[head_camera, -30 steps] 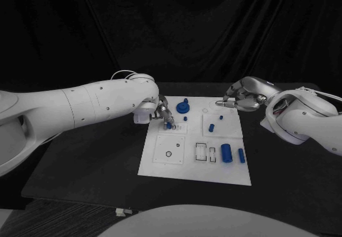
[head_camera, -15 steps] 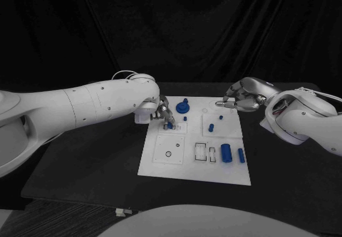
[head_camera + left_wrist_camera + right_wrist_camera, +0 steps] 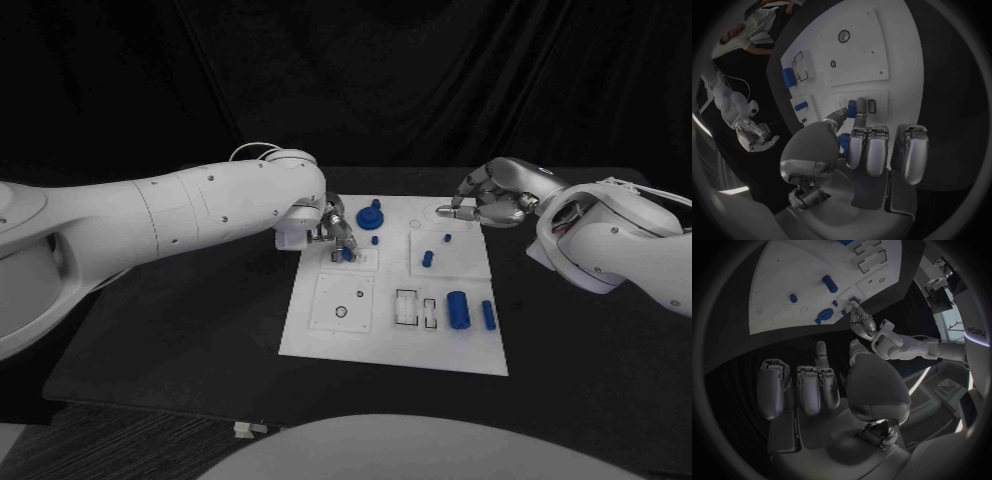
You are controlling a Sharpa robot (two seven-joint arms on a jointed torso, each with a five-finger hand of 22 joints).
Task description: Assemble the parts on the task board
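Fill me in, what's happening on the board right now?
The left robot hand pinches a small blue part between thumb and finger, right at a slot near the far-left of the white task board. The right robot hand hovers over the board's far-right corner with fingers curled in and nothing in it. Other blue parts are on the board: a knob-shaped piece at the far edge, a large cylinder and a slimmer bar on the near right.

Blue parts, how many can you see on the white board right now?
8: one part in the left hand, knob and two pegs beside it, two pegs mid-board, two cylinders nearer the robot. The hand may hide more.
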